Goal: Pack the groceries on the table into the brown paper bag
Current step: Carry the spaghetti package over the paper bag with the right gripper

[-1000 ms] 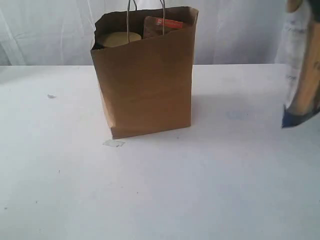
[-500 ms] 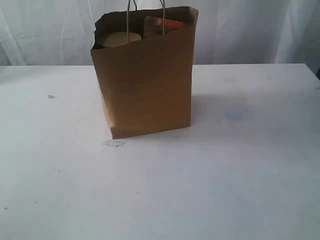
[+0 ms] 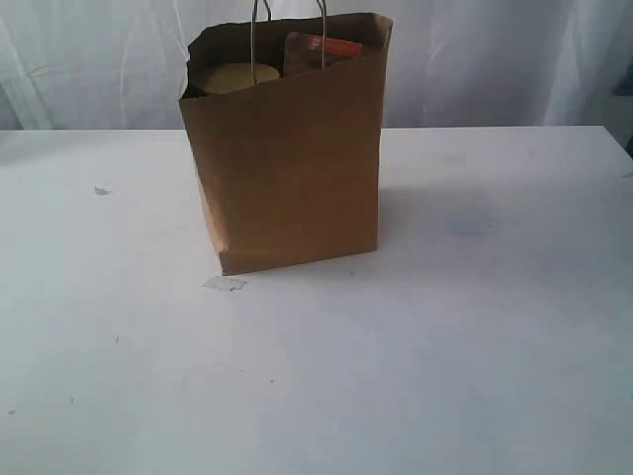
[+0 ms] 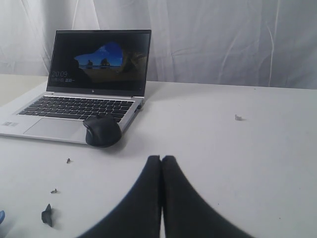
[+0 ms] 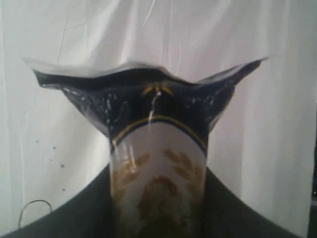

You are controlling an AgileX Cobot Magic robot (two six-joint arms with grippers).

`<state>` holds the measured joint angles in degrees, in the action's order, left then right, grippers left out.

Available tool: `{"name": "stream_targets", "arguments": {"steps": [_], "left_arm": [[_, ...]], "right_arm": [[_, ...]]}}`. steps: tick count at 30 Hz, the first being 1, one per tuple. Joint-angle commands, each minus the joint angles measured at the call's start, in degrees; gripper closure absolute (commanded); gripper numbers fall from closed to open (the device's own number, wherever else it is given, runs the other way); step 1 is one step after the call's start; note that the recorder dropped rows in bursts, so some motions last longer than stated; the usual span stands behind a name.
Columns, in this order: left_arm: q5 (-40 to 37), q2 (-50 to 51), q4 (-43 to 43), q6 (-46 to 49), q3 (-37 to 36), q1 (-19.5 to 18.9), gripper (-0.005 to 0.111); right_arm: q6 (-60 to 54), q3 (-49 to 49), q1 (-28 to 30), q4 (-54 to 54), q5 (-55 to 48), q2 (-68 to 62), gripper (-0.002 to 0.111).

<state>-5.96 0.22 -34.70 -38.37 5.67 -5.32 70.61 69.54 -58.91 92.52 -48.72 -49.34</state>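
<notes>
Gripping a rounded spaghetti packet in the right jaws, clamped against both its sides, up in the air before a white curtain. Shows a dark blue end, flared and crumpled, edged by a thin gold arc, then a pale body printed with gold wheat ears.

Holds the left jaws closed tip to tip, nothing between them, low over the white table, facing an open laptop with a black mouse just at its front edge.

Shows the brown paper bag upright on the table, slightly left of middle, thin handles rising from its open mouth. Reveals inside the mouth an olive-yellow jar lid beside a brown pouch with an orange label.

Carries a faint bluish smudge right of the bag, a pale scrap near its front corner, and a dark speck further left. Hangs in soft folds behind.
</notes>
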Motion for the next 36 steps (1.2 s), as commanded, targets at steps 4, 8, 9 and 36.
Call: {"name": "stream_targets", "arguments": {"steps": [4,8,9,36], "left_arm": [[0.41,-0.22,-0.31,0.06,-0.27,0.33,0.107],[0.41,-0.22,-0.31,0.06,-0.27,0.33,0.107],[0.41,-0.22,-0.31,0.06,-0.27,0.33,0.107],[0.41,-0.22,-0.31,0.06,-0.27,0.33,0.107]], "right_arm": [[11.62,13.24,9.57,7.43,9.14,-15.59,0.108],[31.46,18.84,20.55,7.43,22.08,-21.03,0.108],[36.31,19.72,23.55,7.43,25.68,-22.24,0.108],[49.58,25.80,41.96,-13.51,37.47,-39.63,0.108]]}}
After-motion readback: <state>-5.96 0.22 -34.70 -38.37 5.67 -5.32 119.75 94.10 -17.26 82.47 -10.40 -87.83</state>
